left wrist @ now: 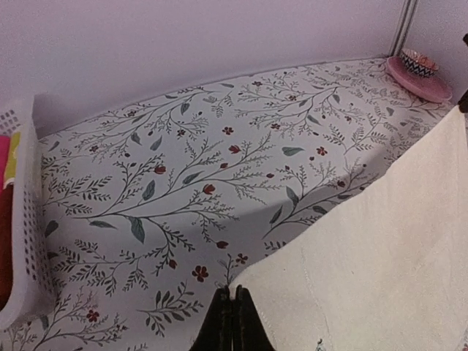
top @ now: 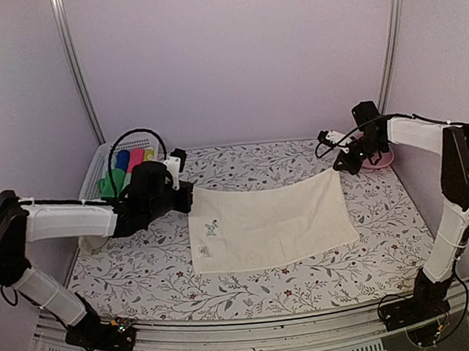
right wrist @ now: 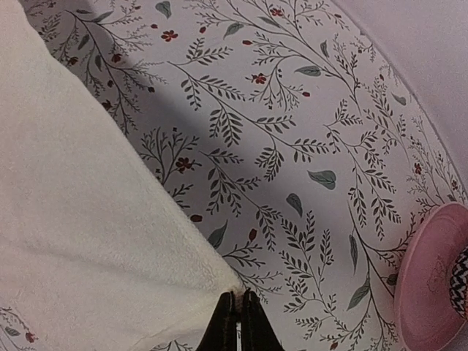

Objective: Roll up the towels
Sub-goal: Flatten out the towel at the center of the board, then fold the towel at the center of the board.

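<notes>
towel (top: 271,221): cream, far edge held up above the table (top: 144,265), long axis left-to-right, mark (top: 211,227) towards its left end | left fingers (left wrist: 232,296) and right fingers (right wrist: 236,296): each clamped on a far corner | risk: we hold only the corner tips, so pulling apart or moving unevenly could slip one free and skew the roll
</notes>
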